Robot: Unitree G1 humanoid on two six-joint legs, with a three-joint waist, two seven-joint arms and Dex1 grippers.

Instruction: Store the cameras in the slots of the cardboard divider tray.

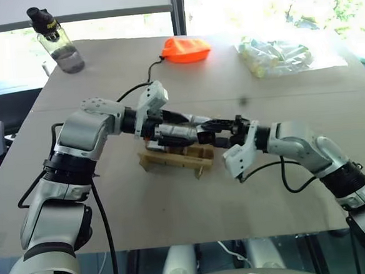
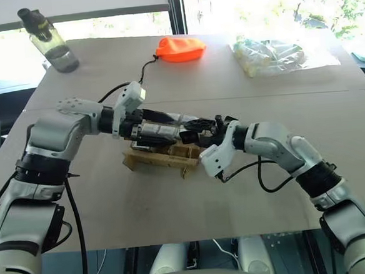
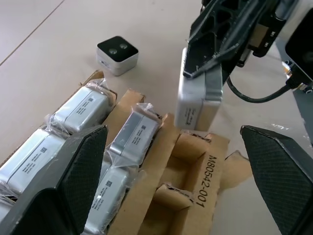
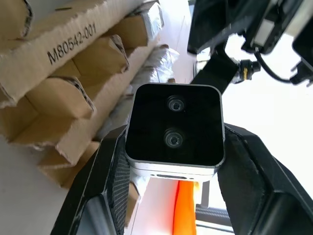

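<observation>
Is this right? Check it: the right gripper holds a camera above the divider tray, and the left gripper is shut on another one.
Not quite. The left gripper is open and holds nothing, as the left wrist view shows. The rest stands: the right gripper holds a camera above the divider tray.

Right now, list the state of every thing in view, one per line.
Left hand: open, hovering over the tray.
Right hand: shut on a camera, above the tray.
Cardboard divider tray: some slots filled with wrapped cameras, near slots vacant.
Loose camera: on the table, beside the tray.
Water bottle: upright, capped.
Orange pouch: lying flat.
</observation>
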